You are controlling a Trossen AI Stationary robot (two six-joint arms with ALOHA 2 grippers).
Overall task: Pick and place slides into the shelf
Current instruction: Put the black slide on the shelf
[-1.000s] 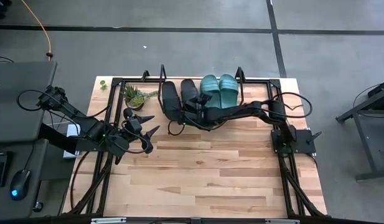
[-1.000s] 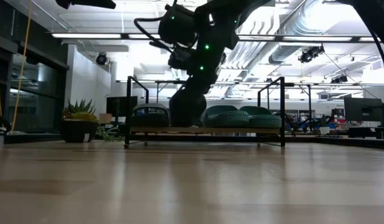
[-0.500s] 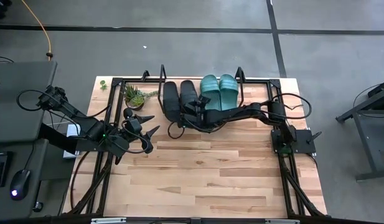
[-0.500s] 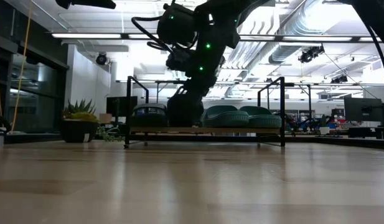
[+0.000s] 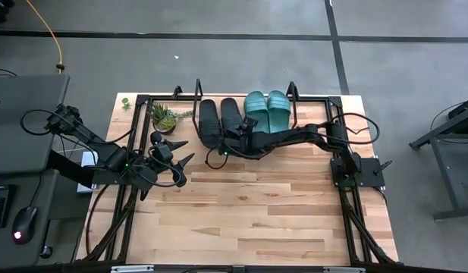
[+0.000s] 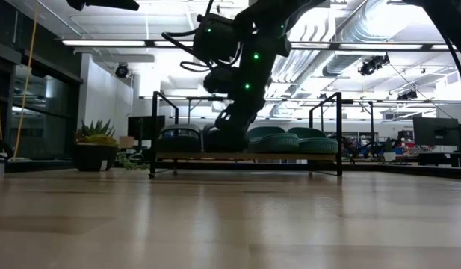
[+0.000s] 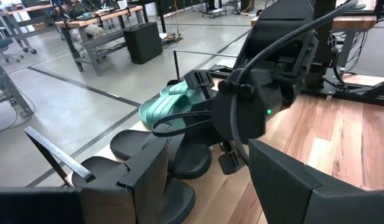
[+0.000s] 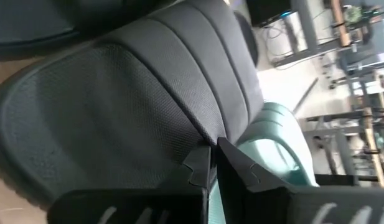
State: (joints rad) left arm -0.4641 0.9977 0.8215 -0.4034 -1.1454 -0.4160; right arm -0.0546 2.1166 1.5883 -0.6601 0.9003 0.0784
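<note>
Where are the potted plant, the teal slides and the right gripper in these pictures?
potted plant (image 5: 164, 118): high view, on its green leaves.
teal slides (image 5: 266, 111): high view, where the two straps meet.
right gripper (image 8: 213, 163): right wrist view, between its closed fingertips, against a black slide's strap.

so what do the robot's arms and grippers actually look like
Both arms are dark, jointed and matte, with looping black cables and small green indicator lights. The left gripper ends in two pointed black fingers; the right gripper has flat, angular dark fingers.
</note>
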